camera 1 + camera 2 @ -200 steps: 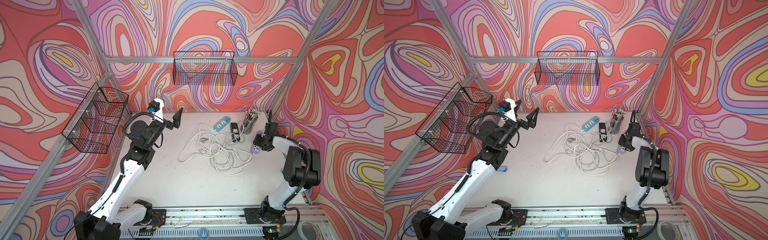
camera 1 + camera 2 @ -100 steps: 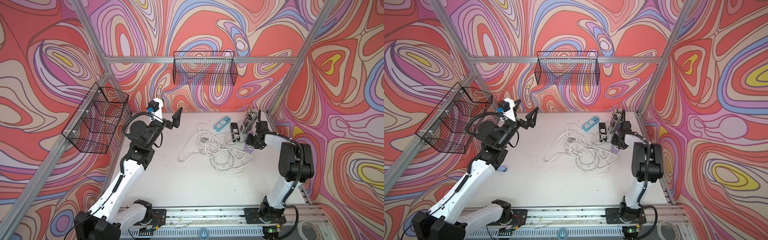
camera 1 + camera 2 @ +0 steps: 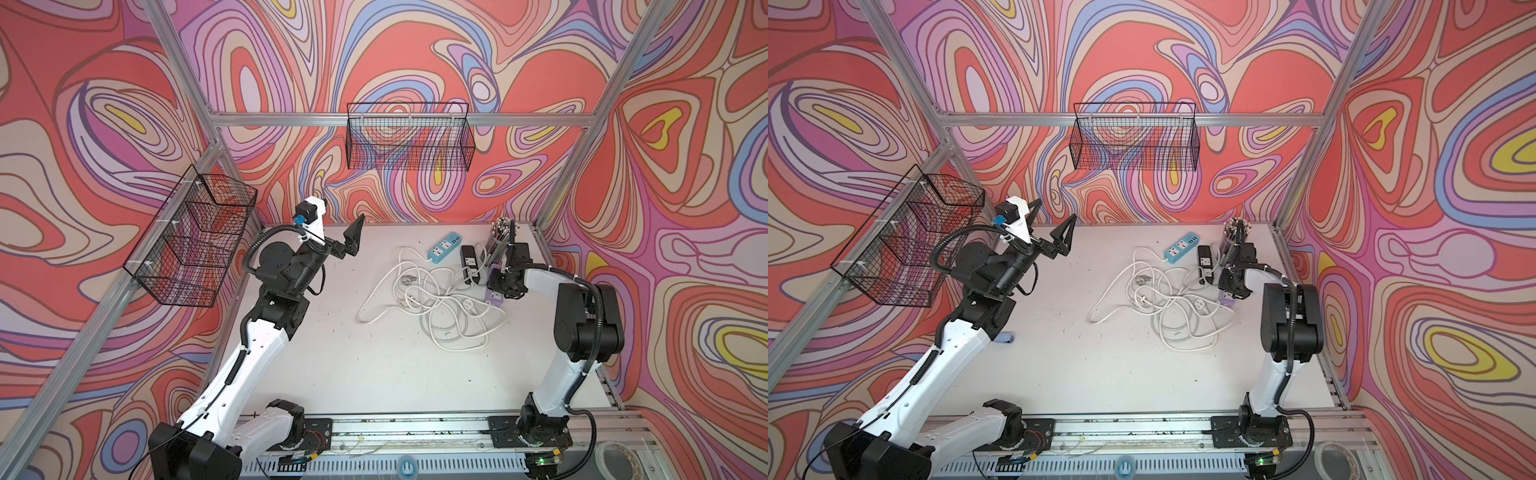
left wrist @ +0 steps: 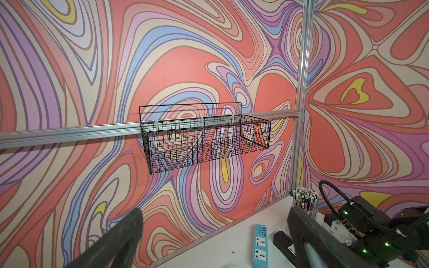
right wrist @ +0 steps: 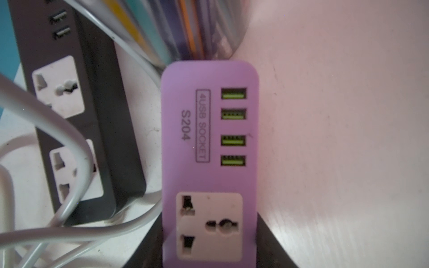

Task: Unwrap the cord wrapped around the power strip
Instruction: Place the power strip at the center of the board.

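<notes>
While your right hand [image 5: 210, 243] clamps the purple strip [image 5: 209, 139] as anchor, your left hand [image 3: 1054, 216] hangs spread, free for the cord [image 5: 46, 116].

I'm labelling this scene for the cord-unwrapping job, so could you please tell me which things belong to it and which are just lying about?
In the job: purple power strip, gripped by the right end effector; tangled white cords.

Lying about: blue power strip; black power strip; pen cup; wire basket; left end effector, open, raised.
</notes>
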You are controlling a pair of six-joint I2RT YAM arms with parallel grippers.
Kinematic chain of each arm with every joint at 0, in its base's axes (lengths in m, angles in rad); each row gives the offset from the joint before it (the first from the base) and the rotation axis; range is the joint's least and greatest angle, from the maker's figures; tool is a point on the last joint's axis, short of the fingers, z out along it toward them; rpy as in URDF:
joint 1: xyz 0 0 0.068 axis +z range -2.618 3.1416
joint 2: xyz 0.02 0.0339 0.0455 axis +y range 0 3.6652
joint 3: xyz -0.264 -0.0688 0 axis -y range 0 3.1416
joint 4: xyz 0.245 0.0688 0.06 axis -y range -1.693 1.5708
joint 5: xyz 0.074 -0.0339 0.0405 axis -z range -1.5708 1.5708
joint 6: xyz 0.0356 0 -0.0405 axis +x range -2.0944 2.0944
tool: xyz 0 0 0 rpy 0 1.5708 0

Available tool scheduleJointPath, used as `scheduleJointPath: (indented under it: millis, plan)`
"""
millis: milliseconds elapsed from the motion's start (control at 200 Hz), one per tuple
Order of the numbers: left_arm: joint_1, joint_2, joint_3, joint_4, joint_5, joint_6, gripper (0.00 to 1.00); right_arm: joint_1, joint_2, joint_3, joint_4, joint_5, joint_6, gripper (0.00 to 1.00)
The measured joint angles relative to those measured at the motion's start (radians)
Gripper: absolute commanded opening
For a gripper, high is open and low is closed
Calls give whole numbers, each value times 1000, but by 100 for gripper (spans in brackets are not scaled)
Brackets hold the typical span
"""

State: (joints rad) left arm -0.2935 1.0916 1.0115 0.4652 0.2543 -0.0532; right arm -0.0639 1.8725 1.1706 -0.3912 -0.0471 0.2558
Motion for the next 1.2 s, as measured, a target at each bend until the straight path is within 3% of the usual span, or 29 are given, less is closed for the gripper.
scheduleJointPath:
  millis: [391,691,931,1202]
  plan:
    - [0,-7,0,3,5,-3,100,-65,-36,-44,-8,22,0,38]
    - [1,-8,0,3,7,-3,100,-66,-35,-54,3,5,5,66]
    - [1,-8,0,3,7,-3,100,-65,-35,-60,-8,-9,0,75]
    - [1,-8,0,3,8,-3,100,-65,-46,-60,-31,-3,-13,95]
